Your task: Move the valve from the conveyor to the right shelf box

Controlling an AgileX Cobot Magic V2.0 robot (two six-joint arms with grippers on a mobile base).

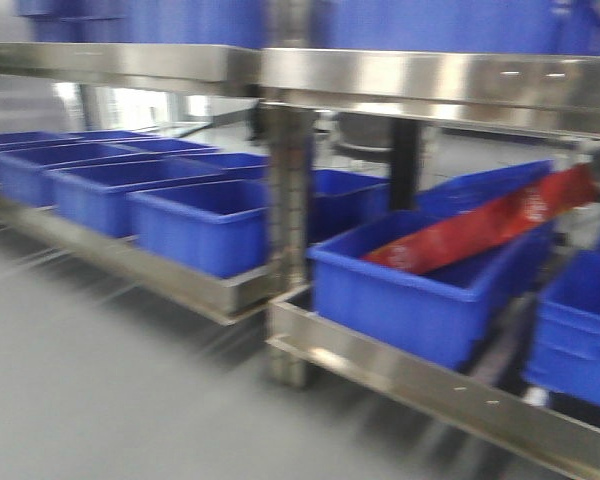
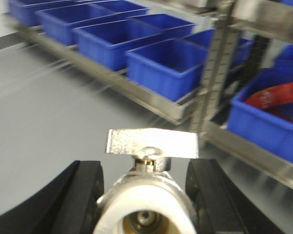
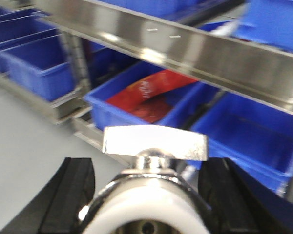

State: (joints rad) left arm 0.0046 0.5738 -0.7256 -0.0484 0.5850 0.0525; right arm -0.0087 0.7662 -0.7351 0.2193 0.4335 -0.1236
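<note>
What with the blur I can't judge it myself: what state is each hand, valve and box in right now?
left hand, shut on left valve
left valve, held, handle uppermost
right hand, shut on right valve
right valve, held, handle uppermost
blue box, holding a red packet
red packet, slanted, one end over the rim
neighbouring box, empty as far as shows

all that shows of the machine is its fingers — the left gripper [image 2: 146, 169] has two thick, matte black fingers [image 2: 82, 195] with rounded outer edges; the right gripper [image 3: 151, 168] has the same black pair [image 3: 72, 195], one faintly bluish.
</note>
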